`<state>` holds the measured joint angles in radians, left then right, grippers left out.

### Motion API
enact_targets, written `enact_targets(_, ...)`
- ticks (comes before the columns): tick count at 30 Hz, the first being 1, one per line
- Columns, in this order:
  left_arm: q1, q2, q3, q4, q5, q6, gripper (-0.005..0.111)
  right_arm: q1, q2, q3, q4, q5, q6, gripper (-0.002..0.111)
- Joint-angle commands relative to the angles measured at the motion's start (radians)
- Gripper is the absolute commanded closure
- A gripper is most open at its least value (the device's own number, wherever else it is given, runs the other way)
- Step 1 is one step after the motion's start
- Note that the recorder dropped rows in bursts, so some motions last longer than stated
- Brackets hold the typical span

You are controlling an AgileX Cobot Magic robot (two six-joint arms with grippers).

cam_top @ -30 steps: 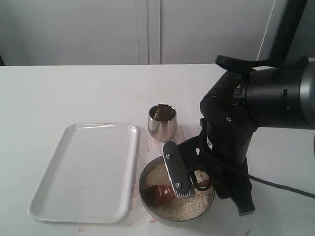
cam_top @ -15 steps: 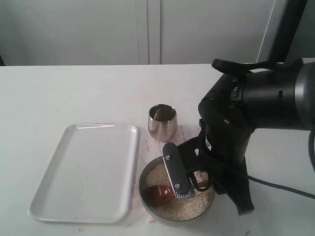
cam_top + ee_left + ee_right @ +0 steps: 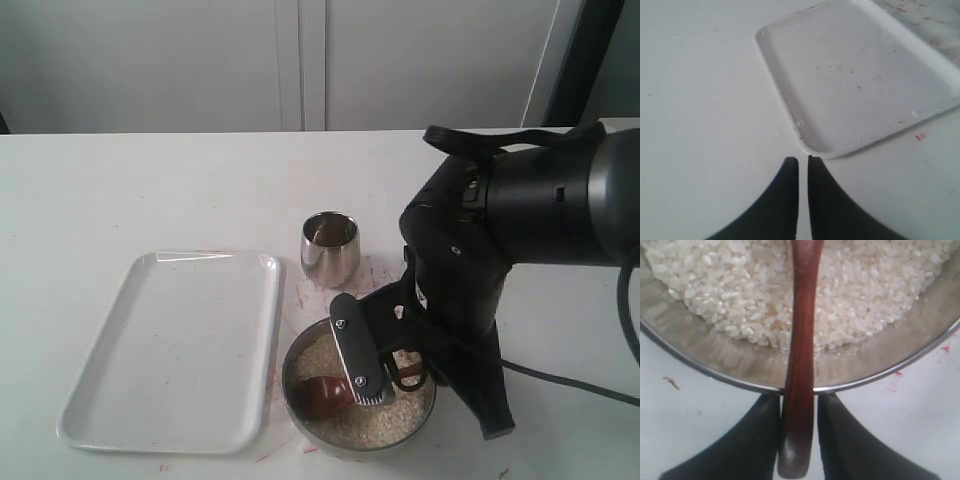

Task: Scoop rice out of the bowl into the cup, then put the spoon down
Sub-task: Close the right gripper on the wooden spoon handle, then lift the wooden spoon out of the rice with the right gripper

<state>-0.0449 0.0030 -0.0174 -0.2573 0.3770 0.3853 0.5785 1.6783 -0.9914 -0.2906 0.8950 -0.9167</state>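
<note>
The steel bowl [image 3: 300, 352] of off-white rice [image 3: 375, 420] stands at the front of the table. The dark wooden spoon [image 3: 322, 393] lies with its oval end in the rice. Its handle [image 3: 800, 340] crosses the bowl rim [image 3: 700, 360] above the rice [image 3: 730, 290], and my right gripper [image 3: 799, 402] is shut on it just outside the rim. In the exterior view the right gripper [image 3: 385, 370] hangs over the bowl's right half. The small steel cup [image 3: 330, 247] stands upright just behind the bowl. My left gripper [image 3: 803, 159] is slightly open, holding nothing, above bare table.
A white tray [image 3: 175, 345] lies left of the bowl, nothing on it but specks; its corner [image 3: 812, 145] sits near my left fingertips. Red marks stain the table between cup and bowl. The bulky right arm [image 3: 520, 220] fills the right side.
The right arm has leaned slightly to the left and its gripper, with the spoon, has stayed in place. Bowl, cup and tray have not moved.
</note>
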Motion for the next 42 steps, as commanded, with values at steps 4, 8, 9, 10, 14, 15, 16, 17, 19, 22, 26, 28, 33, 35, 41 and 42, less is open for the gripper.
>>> enact_targets(4,0.002,-0.003,0.005,-0.011,0.005,0.004,0.092,0.0,-0.002,0.003,-0.03,0.022,0.007,0.094)
enact_targets(8,0.002,-0.003,0.005,-0.011,0.005,0.004,0.092,0.0,-0.014,0.003,-0.05,0.037,0.007,0.102)
enact_targets(9,0.002,-0.003,0.005,-0.011,0.005,0.004,0.092,0.0,-0.025,0.003,-0.054,0.037,0.009,0.104)
enact_targets(10,0.002,-0.003,0.005,-0.011,0.005,0.004,0.092,0.0,-0.033,0.003,-0.059,0.037,0.009,0.106)
enact_targets(14,0.002,-0.003,0.005,-0.011,0.005,0.004,0.092,0.0,-0.075,0.003,-0.073,0.039,0.017,0.107)
enact_targets(15,0.002,-0.003,0.005,-0.011,0.005,0.004,0.092,0.0,-0.086,0.003,-0.077,0.04,0.028,0.107)
enact_targets(16,0.002,-0.003,0.005,-0.011,0.005,0.004,0.092,0.0,-0.1,0.003,-0.088,0.04,0.035,0.107)
enact_targets(17,0.002,-0.003,0.005,-0.011,0.005,0.004,0.092,0.0,-0.116,0.003,-0.098,0.04,0.041,0.107)
enact_targets(19,0.002,-0.003,0.005,-0.011,0.005,0.004,0.092,0.0,-0.153,0.003,-0.125,0.04,0.059,0.107)
enact_targets(22,0.002,-0.003,0.005,-0.011,0.005,0.004,0.092,0.0,-0.205,0.003,-0.182,0.046,0.107,0.107)
enact_targets(26,0.002,-0.003,0.005,-0.011,0.005,0.004,0.092,0.002,-0.261,0.003,-0.227,0.107,0.136,0.107)
enact_targets(28,0.002,-0.003,0.005,-0.011,0.005,0.004,0.092,0.016,-0.281,0.003,-0.263,0.159,0.136,0.107)
enact_targets(33,0.002,-0.003,0.005,-0.011,0.005,0.004,0.092,0.093,-0.298,0.003,-0.404,0.267,0.227,0.107)
enact_targets(35,0.002,-0.003,0.005,-0.011,0.005,0.004,0.092,0.131,-0.298,0.003,-0.464,0.318,0.268,0.107)
enact_targets(41,0.002,-0.003,0.005,-0.011,0.005,0.004,0.092,0.203,-0.273,0.003,-0.513,0.326,0.355,0.107)
enact_targets(42,0.002,-0.003,0.005,-0.011,0.005,0.004,0.092,0.21,-0.27,0.003,-0.513,0.326,0.38,0.107)
